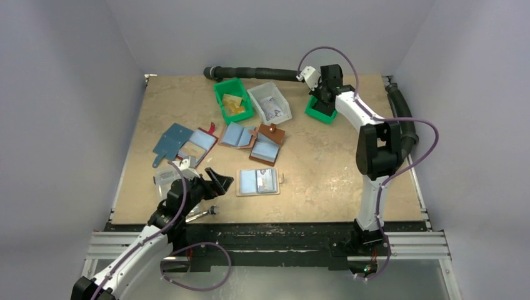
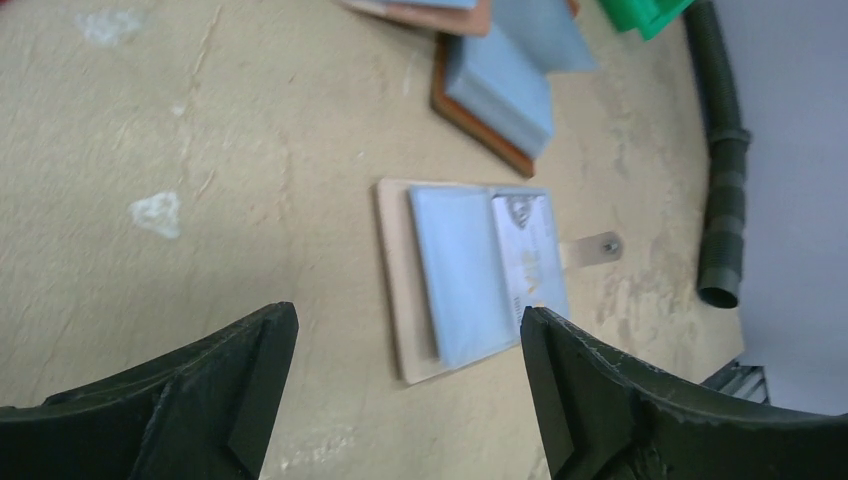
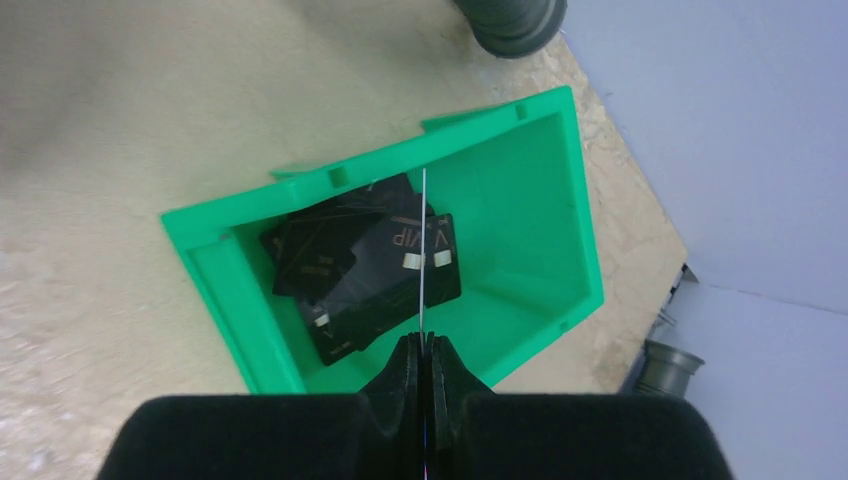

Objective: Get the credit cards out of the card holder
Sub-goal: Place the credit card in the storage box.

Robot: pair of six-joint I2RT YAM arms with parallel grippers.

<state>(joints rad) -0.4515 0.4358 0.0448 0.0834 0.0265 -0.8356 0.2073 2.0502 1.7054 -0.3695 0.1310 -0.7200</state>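
Note:
The card holder (image 1: 257, 182) lies open and flat at the front centre, with a pale whitish rim (image 2: 395, 280). In it lie a light blue sleeve page and a silvery-blue printed card (image 2: 525, 250). My left gripper (image 1: 219, 181) is open and empty, hovering just left of the holder; in the left wrist view (image 2: 407, 318) the holder's near end lies between the fingertips. My right gripper (image 1: 320, 94) is shut on a thin card (image 3: 423, 250), seen edge-on, above a green bin (image 3: 520, 200) that holds several dark cards (image 3: 370, 265).
At the back stand a green bin (image 1: 232, 100) of yellow cards and a white bin (image 1: 270, 102). Brown wallets with blue lining (image 1: 265, 144) and a blue-grey flap (image 1: 172, 140) lie mid-table. A clear box (image 1: 167, 178) sits by my left arm. A black hose (image 1: 250, 73) runs along the back.

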